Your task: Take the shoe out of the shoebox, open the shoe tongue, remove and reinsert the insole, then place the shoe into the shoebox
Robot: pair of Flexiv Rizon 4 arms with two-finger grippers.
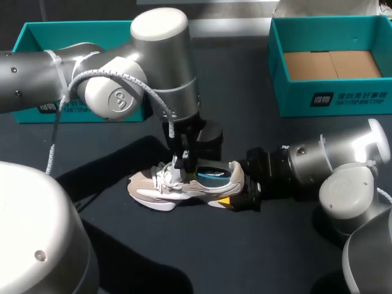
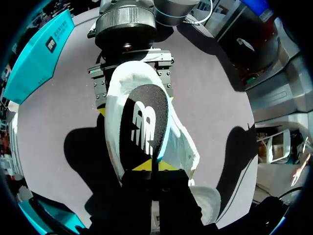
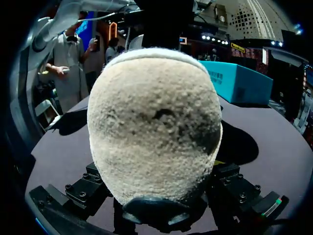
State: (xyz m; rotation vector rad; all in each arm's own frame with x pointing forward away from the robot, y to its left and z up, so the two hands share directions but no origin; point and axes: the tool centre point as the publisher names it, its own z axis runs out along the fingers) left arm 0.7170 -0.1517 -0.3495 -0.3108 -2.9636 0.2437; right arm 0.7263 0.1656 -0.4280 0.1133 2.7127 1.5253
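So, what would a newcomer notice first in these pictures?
A beige and white suede sneaker lies mid-table, its heel clamped by the right end effector. From above, the left end effector pinches the black insole with a white logo. A teal open cardboard shoebox stands far right.

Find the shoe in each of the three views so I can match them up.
Head view: the shoe lies mid-table, toe toward the view's left.
Left wrist view: the shoe is seen from above, under the left gripper, which pinches its insole.
Right wrist view: the shoe, heel-on, fills the middle.
Shared landmark: the right gripper, clamped on the shoe's heel in every view.
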